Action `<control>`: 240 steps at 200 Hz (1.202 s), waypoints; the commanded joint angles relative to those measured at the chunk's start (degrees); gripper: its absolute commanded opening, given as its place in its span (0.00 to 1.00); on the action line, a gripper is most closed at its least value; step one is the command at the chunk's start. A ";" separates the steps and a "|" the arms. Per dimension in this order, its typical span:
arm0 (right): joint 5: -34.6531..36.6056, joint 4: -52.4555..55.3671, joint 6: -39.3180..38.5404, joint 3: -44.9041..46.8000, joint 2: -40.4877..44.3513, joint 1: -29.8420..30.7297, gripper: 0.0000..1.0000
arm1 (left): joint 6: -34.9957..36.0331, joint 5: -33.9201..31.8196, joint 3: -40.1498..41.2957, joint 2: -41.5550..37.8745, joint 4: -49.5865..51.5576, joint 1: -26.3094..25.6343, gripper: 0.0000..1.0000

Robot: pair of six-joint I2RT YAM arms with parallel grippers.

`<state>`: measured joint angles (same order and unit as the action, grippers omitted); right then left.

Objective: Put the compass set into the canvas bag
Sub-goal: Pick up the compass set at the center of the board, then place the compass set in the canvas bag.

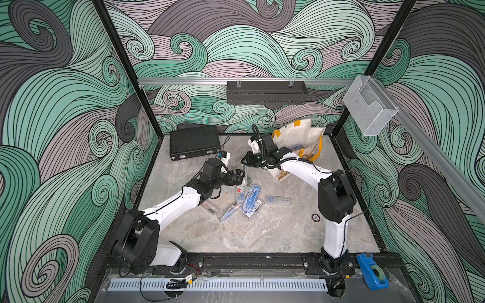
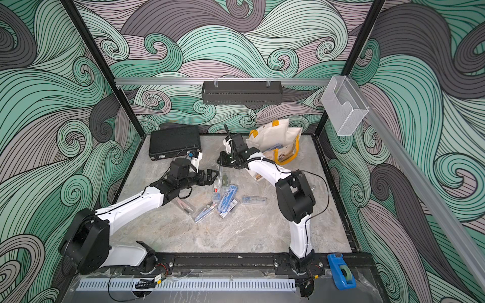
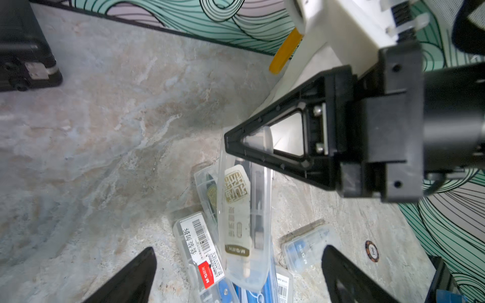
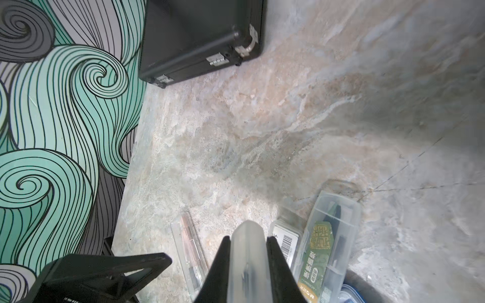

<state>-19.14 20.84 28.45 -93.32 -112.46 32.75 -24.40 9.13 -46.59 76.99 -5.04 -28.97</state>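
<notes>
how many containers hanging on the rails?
2. The black basket hangs from the middle of the back rail. The clear bin is on the side rail on the robot's right, near the far corner. None seems hidden.

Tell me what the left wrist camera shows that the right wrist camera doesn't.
Only the left wrist: the canvas bag with its yellow strap, and a poker chip. Only the right wrist: a case with pinkish contents. Both: the black briefcase, the barcoded case, and the clear compass case clamped in the right gripper.
</notes>
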 commanded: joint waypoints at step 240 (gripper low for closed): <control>26.66 7.34 -16.73 -8.10 -3.11 -23.16 0.04 | -3.81 -11.23 2.73 -3.22 3.10 0.19 0.98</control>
<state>6.66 27.88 13.50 -101.97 -113.91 9.45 -27.49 -0.93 -44.12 73.65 -1.34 -28.97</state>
